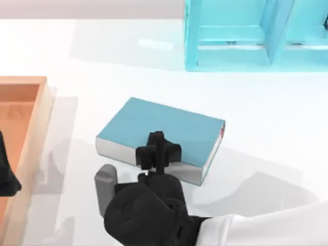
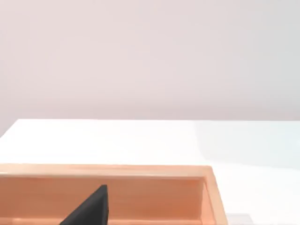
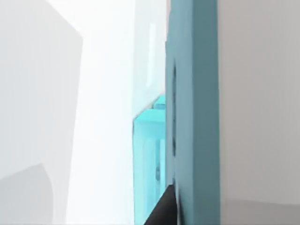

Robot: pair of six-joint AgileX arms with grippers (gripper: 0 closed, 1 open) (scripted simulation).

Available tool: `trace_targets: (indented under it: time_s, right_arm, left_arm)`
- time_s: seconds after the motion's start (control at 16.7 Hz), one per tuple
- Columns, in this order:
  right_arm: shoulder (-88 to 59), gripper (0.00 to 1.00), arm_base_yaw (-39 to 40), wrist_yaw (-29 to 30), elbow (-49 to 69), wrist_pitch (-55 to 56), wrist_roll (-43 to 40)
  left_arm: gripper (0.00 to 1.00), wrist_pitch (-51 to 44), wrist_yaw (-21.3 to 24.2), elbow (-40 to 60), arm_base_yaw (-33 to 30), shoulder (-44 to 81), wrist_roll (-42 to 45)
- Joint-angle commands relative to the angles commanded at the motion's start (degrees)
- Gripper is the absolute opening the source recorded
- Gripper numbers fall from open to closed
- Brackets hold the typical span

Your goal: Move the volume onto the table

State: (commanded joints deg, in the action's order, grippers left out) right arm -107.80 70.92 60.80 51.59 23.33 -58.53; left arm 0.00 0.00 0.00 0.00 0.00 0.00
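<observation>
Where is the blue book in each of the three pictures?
Top view: the book is held flat above the table, mid-picture, with the right gripper at its near edge.
Left wrist view: the book is not in it; there the tray sits on the table.
Right wrist view: the book stands as a tall blue band, close up.
Shared landmark: the light-blue shelf, behind the book in the top and right wrist views.

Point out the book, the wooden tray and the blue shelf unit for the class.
book (image 1: 159, 125), top view, teal cover.
wooden tray (image 1: 36, 128), top view, right rim.
blue shelf unit (image 1: 230, 57), top view, front ledge.
</observation>
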Motion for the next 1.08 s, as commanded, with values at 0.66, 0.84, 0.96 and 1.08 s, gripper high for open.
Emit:
trace_targets:
  time_s: [0.66,0.84,0.96,1.08]
  right_arm:
    - [0.4,0.0,0.9,0.8,-0.2,-1.0,0.7]
    - [-0.8,0.0,0.7,0.7,-0.5,0.0,1.0]
    - [-2.3,0.0,0.7,0.7,-1.0,2.3,1.0]
    - [-3.9,0.0,0.7,0.7,-1.6,4.7,1.0]
  left_arm:
    - [1.0,0.0,0.0,0.0,0.0,0.0,0.0]
    - [1.0,0.0,0.0,0.0,0.0,0.0,0.0]
    - [1.0,0.0,0.0,0.0,0.0,0.0,0.0]
    - [1.0,0.0,0.0,0.0,0.0,0.0,0.0]
